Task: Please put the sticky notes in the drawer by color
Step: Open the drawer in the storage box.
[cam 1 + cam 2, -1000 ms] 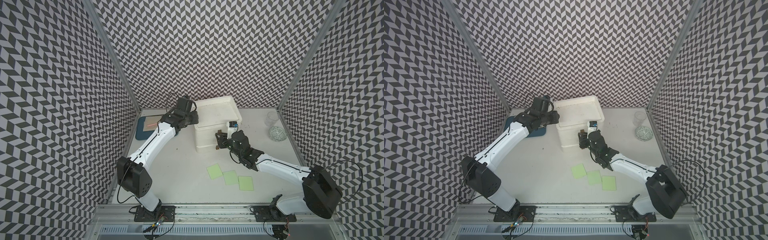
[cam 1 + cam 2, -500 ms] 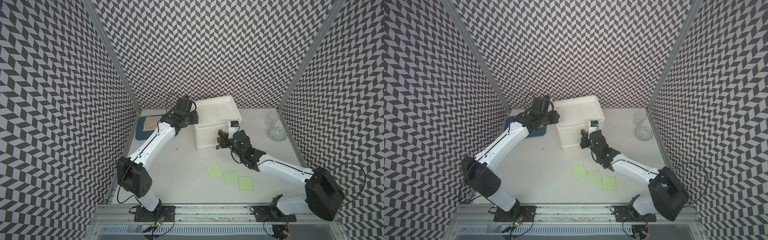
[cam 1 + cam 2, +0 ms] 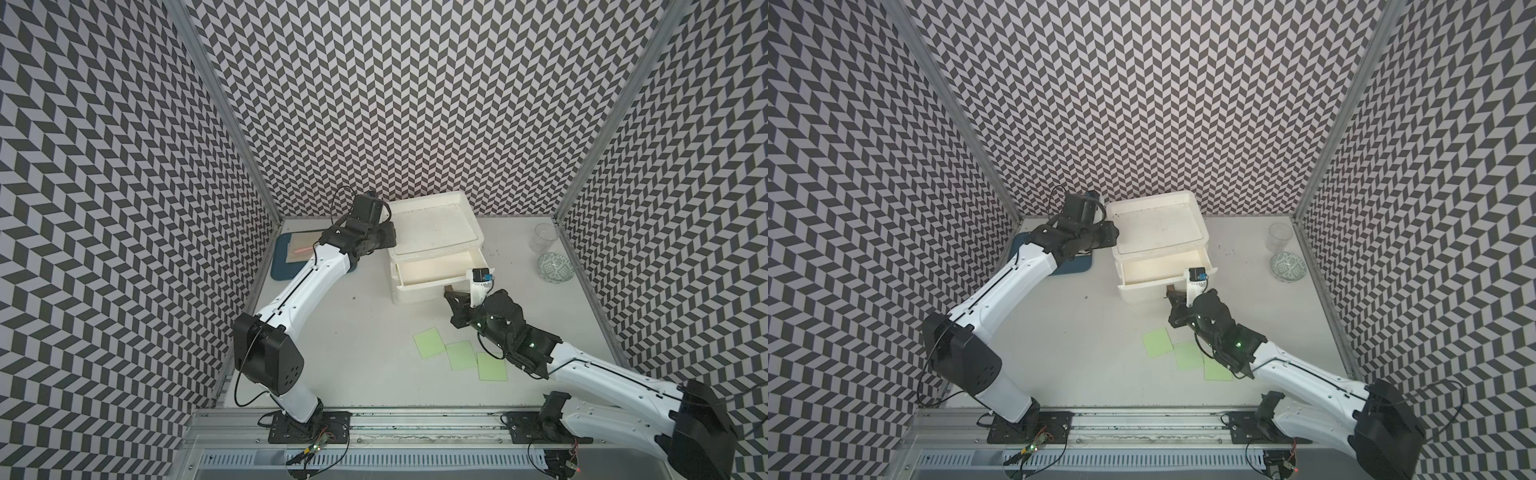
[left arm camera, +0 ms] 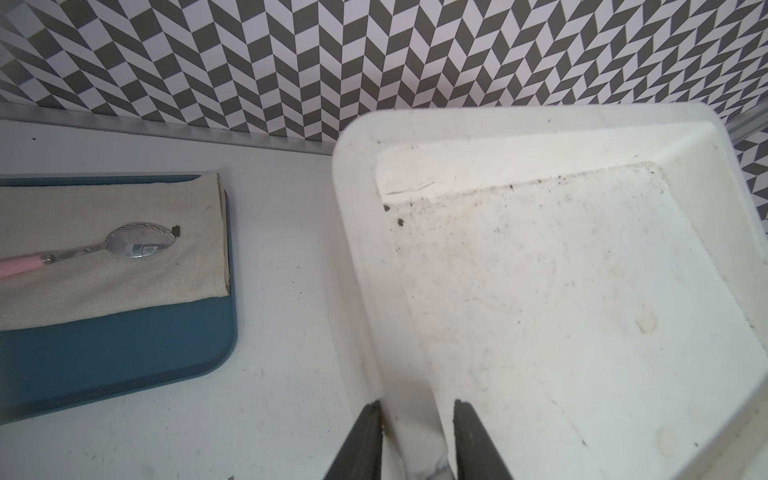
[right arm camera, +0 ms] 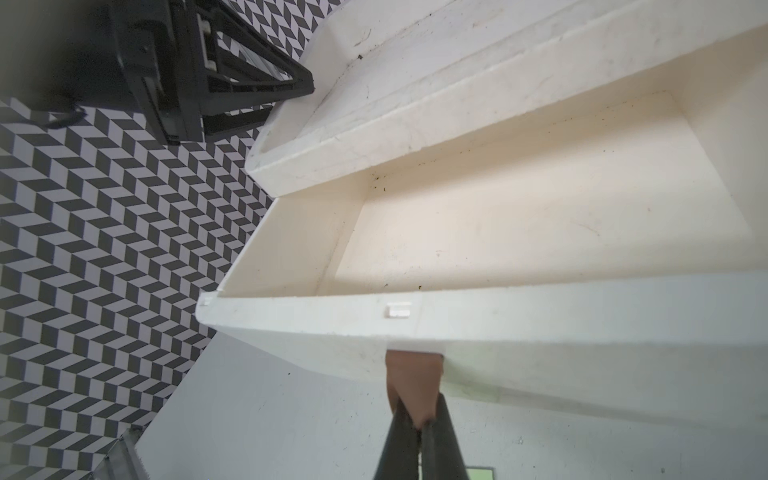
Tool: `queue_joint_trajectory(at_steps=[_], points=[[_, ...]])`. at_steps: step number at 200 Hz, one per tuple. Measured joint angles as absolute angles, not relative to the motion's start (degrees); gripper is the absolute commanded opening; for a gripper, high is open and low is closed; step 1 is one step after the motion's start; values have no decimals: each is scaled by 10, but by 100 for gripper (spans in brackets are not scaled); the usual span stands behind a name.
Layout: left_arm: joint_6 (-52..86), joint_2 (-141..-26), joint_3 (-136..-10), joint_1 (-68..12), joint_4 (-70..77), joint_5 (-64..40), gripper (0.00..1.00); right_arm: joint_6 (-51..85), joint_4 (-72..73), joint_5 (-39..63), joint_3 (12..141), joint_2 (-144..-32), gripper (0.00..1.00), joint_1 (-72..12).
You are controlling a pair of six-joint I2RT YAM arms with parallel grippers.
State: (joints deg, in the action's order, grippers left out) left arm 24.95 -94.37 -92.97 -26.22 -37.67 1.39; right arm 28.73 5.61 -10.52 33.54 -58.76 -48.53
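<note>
The white drawer (image 3: pixel 432 226) unit stands at the back of the table in both top views. Its top drawer (image 3: pixel 436 268) is pulled out, and I see only a cream floor (image 5: pixel 540 232) inside. My right gripper (image 5: pixel 419 415) is shut on that drawer's brown tab handle (image 5: pixel 411 374), in front of the unit (image 3: pixel 451 296). My left gripper (image 4: pixel 415 415) is at the unit's left side (image 3: pixel 388 239), its fingers (image 4: pixel 365 440) part open over the top rim (image 4: pixel 357 249). Three light green sticky notes (image 3: pixel 429 354) (image 3: pixel 461 355) (image 3: pixel 491 366) lie flat in a row on the table beside my right arm.
A blue tray (image 3: pixel 282 266) with a beige cloth and a pink-handled spoon (image 4: pixel 137 245) lies left of the unit. A clear glass (image 3: pixel 544 237) and a patterned bowl (image 3: pixel 556 268) stand at the back right. Patterned walls close in three sides.
My right gripper shut on the brown tab and drew back, sliding the top drawer out toward the front. The left arm stayed over the rim.
</note>
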Motion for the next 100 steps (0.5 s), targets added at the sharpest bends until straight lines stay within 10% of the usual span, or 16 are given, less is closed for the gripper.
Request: queue_joint_trajectory(at_steps=[70, 100], points=[[252, -944, -928, -262, -373, 13, 32, 307, 14, -112, 327, -550, 15, -505], [252, -943, -928, -262, -373, 13, 32, 310, -8, -116, 327, -535, 44, -507]])
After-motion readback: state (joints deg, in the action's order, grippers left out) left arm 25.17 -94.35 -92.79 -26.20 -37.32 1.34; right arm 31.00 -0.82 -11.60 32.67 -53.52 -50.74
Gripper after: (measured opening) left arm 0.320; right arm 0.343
